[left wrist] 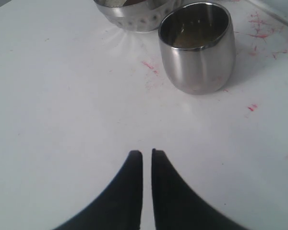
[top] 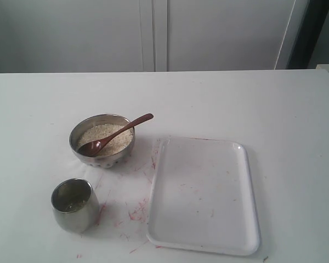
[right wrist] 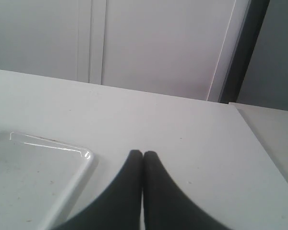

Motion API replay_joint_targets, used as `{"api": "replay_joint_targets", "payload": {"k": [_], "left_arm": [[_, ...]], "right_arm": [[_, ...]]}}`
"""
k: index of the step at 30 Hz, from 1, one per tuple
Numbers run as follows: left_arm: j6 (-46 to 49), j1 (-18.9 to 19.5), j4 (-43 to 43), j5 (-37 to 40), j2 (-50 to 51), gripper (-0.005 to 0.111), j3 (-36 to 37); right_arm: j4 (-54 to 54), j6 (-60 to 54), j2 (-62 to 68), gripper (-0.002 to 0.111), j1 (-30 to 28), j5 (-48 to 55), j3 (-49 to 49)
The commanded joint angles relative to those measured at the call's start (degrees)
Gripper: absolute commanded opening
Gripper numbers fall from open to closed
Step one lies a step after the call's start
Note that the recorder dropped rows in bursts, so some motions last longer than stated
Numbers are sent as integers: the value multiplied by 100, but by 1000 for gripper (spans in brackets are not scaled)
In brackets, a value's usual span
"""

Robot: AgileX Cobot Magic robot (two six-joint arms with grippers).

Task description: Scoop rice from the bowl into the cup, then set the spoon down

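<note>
The steel bowl [top: 102,141] holds a mound of pale rice [top: 108,137]. The dark wooden spoon [top: 116,134] rests in it, scoop on the rice, handle sticking out over the rim toward the right. The steel cup [top: 74,204] stands nearer the front, with a little rice at its bottom. In the left wrist view the cup [left wrist: 198,47] and the bowl's dimpled band [left wrist: 134,13] lie beyond my left gripper [left wrist: 147,154], which is open and empty, well short of the cup. My right gripper [right wrist: 143,154] is shut and empty over bare table. Neither gripper shows in the exterior view.
A white rectangular tray [top: 204,194] lies right of the bowl and cup; its corner [right wrist: 62,158] shows beside my right gripper. Red marks [top: 137,211] stain the white table between cup and tray. A wall with cabinet doors stands behind the table's far edge.
</note>
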Motion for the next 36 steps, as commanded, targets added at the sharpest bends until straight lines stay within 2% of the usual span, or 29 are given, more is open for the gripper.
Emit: {"api": "replay_joint_targets", "payload": {"k": [1, 7, 11, 13, 17, 21, 28, 33, 36], "left_arm": [[3, -29, -65, 141, -17, 14, 41], [3, -29, -65, 141, -17, 14, 41], [3, -29, -65, 141, -17, 14, 41], [3, -29, -65, 141, -17, 14, 41], [3, -29, -65, 141, -17, 14, 41], [3, -29, -65, 141, -17, 14, 41], [3, -29, -65, 141, -17, 14, 41], [3, -29, -65, 141, -17, 14, 41], [3, -29, -65, 141, -17, 14, 41]], "right_arm": [[2, -40, -25, 0, -28, -27, 31], [2, -40, -25, 0, -28, -131, 31], [2, 11, -25, 0, -28, -581, 31], [2, 542, -25, 0, -28, -965, 31], [2, 3217, -25, 0, -28, -2009, 31], [2, 5370, -25, 0, -28, -2980, 31], [-50, 7210, -25, 0, -28, -3981, 31], [-50, 8990, -25, 0, -28, -4496, 31], [-34, 9324, -25, 0, -28, -4869, 31]]}}
